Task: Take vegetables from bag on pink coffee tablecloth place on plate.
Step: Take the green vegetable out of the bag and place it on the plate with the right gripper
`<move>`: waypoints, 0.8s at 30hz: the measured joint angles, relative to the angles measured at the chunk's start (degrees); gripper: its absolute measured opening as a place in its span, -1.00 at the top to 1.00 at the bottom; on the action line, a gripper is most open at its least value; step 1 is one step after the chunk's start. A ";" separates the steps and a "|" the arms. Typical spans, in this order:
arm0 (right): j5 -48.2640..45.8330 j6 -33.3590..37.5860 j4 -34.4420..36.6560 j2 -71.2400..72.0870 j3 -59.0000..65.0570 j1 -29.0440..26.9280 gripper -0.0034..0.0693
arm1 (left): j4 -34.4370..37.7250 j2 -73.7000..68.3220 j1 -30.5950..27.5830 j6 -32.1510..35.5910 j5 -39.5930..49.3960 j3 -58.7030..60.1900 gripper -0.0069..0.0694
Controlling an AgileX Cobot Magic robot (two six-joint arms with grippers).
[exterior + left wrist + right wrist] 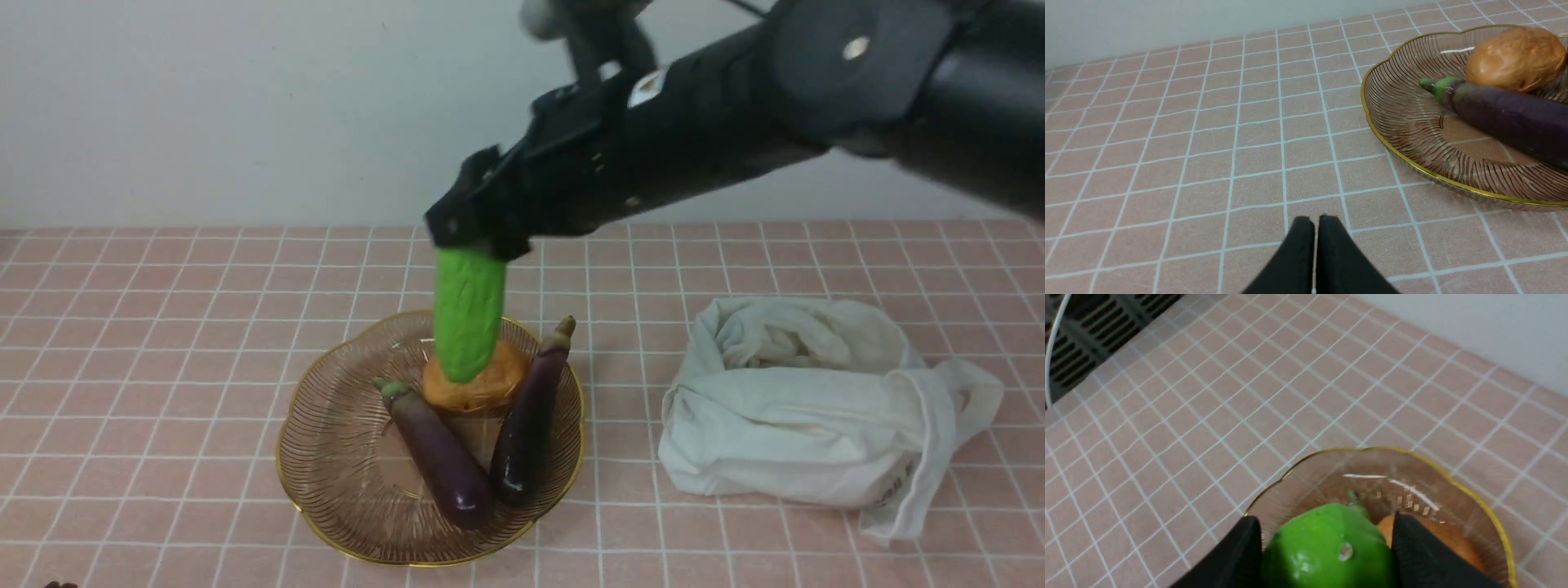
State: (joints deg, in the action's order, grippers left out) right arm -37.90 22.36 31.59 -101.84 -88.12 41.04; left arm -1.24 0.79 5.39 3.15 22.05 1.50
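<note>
Closest in, my left gripper (1314, 222) is pinched shut on nothing over the tablecloth (1167, 143). Beyond it the plate (326, 498) carries two eggplants (437, 453), then a potato (502, 385). Above the potato hangs the green vegetable (467, 318), upright, out of the bag (784, 408), my right gripper (478, 245) clamped on its top end. It looks light, stiff, bumpy enough to grip; end-held, it may swing.

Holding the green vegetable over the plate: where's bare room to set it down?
The plate's left part is bare, between its rim and the left eggplant. Middle and right are crowded: potato under the green vegetable, second eggplant beside it. Bare tablecloth lies between plate and bag.
</note>
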 joint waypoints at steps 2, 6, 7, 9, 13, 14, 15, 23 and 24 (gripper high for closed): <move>1.65 0.07 0.00 -2.28 -0.33 1.91 -0.11 | 0.00 0.00 0.00 0.00 0.00 0.00 0.83; 5.39 0.07 0.16 -6.94 -0.57 4.30 -0.11 | 0.00 0.00 0.00 0.00 0.00 0.00 0.83; 6.57 0.07 0.16 -9.13 -0.59 5.13 -0.11 | 0.00 0.00 0.00 0.00 0.00 0.00 0.83; 6.96 0.07 0.16 -10.21 -0.59 5.60 -0.11 | 0.00 0.00 0.00 0.00 0.00 0.00 0.83; 7.36 0.07 0.10 -14.10 -0.59 6.44 -0.11 | 0.00 0.00 0.00 0.00 0.00 0.00 0.83; 7.41 0.07 -0.03 -14.58 -0.59 6.50 -0.11 | 0.00 0.00 0.00 0.00 0.00 0.00 0.83; 7.65 0.07 -0.09 -14.78 -0.59 6.56 -0.11 | 0.00 0.00 0.00 0.00 0.00 0.00 0.83; 7.68 0.07 -0.74 -14.99 -2.02 6.56 -0.62 | 0.00 0.00 0.00 0.00 0.00 0.00 0.83; 7.01 0.07 -1.14 -14.99 -2.85 6.56 -0.75 | 0.00 0.00 0.00 0.00 0.00 0.00 0.83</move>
State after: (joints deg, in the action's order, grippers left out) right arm -30.89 22.43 30.45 -116.84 -90.97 47.60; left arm -1.24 0.79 5.39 3.15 22.05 1.50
